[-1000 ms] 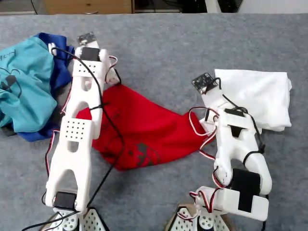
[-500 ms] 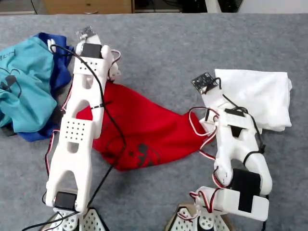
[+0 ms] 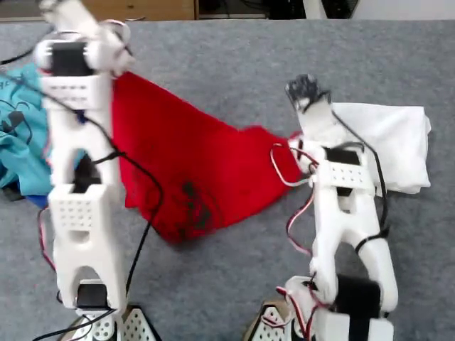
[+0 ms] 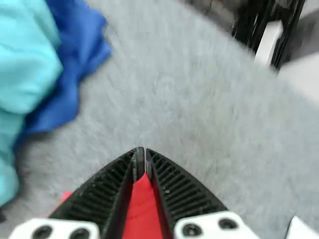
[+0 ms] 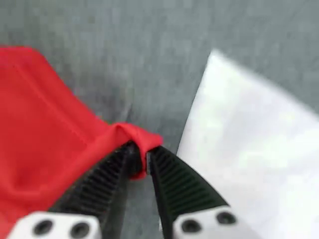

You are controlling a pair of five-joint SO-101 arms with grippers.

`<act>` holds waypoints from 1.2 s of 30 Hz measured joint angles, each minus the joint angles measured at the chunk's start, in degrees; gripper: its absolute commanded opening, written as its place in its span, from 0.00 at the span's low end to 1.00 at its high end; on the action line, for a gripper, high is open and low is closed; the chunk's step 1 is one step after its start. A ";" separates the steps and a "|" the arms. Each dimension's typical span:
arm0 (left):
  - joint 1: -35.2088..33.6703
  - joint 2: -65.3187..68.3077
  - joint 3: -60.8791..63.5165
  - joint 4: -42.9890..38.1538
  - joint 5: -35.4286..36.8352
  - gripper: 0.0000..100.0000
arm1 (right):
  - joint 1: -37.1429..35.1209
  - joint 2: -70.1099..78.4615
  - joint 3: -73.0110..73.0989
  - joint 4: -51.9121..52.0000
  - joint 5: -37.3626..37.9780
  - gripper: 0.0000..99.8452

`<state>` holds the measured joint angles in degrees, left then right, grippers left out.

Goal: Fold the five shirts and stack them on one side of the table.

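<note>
Red shirt (image 3: 192, 170) hangs spread between our two arms, and we judge that this is deliberate: with one edge pinched at each side, the cloth opens out instead of bunching. Our left end effector (image 4: 138, 158) is clamped on a red fold that shows between its ribbed jaws. Our right end effector (image 5: 142, 157) is clamped on a rolled corner of the same shirt. In the high view the upper edge slopes down from the left end effector and goes slack toward the right one. The lower hem sags toward the arm bases, and we cannot tell how much of it rests on the surface (image 3: 249, 71).

Just beside the right end effector lies the white shirt (image 5: 249, 124), folded, with its near edge close to the pinched corner. We judge that a sideways swing there could drag or rumple it. Near the left end effector, on its outer side, the teal shirt (image 4: 20, 59) and the blue shirt (image 4: 75, 69) lie heaped and unfolded, and the blue one pokes out from behind the teal.

The best room for laying the red shirt flat is the grey stretch between the two end effectors and just ahead of them. Beyond the left end effector the far edge of the surface is near, with dark furniture legs (image 4: 269, 25) behind it, so we judge there is little margin for carrying the cloth further that way.
</note>
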<state>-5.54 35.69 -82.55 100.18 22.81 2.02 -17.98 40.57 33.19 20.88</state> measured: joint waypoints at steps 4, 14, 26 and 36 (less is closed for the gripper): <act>-3.08 -10.29 7.38 0.00 -1.14 0.02 | -4.92 -3.52 -7.74 -1.85 -6.15 0.00; -7.38 -34.55 44.22 -0.09 -5.45 0.02 | -12.48 -10.02 -12.84 0.70 -9.85 0.00; -10.99 -49.23 117.45 -32.53 -15.47 0.02 | -17.32 -24.26 12.84 10.46 13.01 0.00; -14.59 -55.65 133.27 -37.71 -18.64 0.30 | -17.58 -40.00 36.22 7.38 17.32 0.00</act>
<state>-20.13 -19.96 50.73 62.46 4.18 -15.56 -57.98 76.79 40.57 38.20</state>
